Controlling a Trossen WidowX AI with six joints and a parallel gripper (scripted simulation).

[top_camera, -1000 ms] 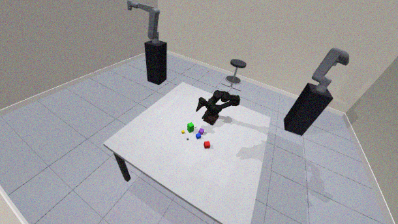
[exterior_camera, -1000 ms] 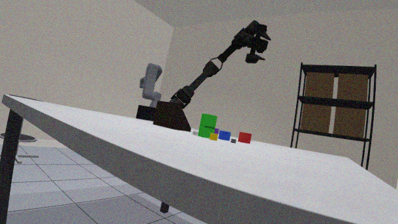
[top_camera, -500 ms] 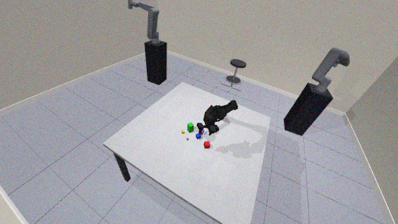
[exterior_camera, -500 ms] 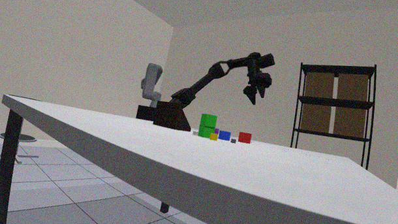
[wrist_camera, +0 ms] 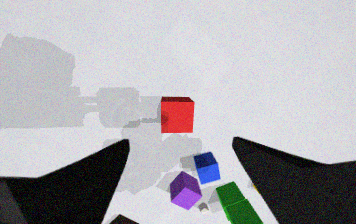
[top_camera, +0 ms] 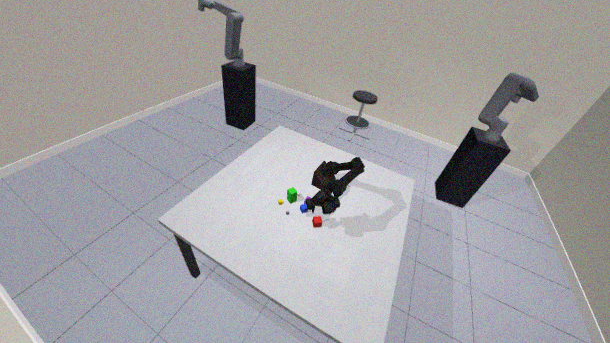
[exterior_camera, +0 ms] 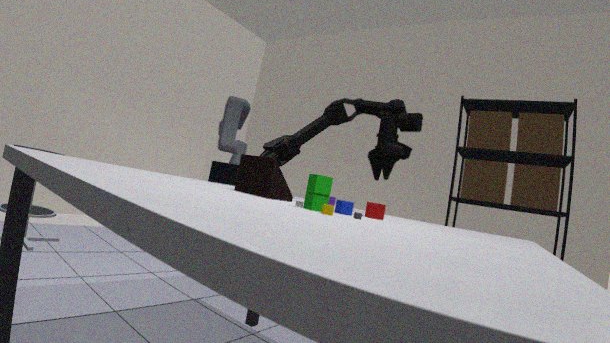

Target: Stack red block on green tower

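Observation:
The red block [top_camera: 317,221] [exterior_camera: 375,210] [wrist_camera: 177,116] sits on the white table, apart from the other blocks. The green tower [top_camera: 292,195] [exterior_camera: 318,193] [wrist_camera: 243,212] is two green blocks, one on the other, standing upright; nothing rests on its top. My gripper [top_camera: 311,206] [exterior_camera: 381,178] [wrist_camera: 182,143] is open and empty, pointing down above the table. In the exterior view its fingertips hang above the level of the red block. In the wrist view the red block lies ahead of the fingertips, near the middle of the picture, and the tower is at the lower right, partly cut off.
A blue block [top_camera: 303,208] [exterior_camera: 344,207] [wrist_camera: 209,172] and a purple block [exterior_camera: 332,200] [wrist_camera: 186,196] lie between the red block and the tower. A small yellow block [top_camera: 280,202] [exterior_camera: 327,209] is beside the tower. A small grey piece [top_camera: 287,213] [exterior_camera: 357,215] lies near the blue block.

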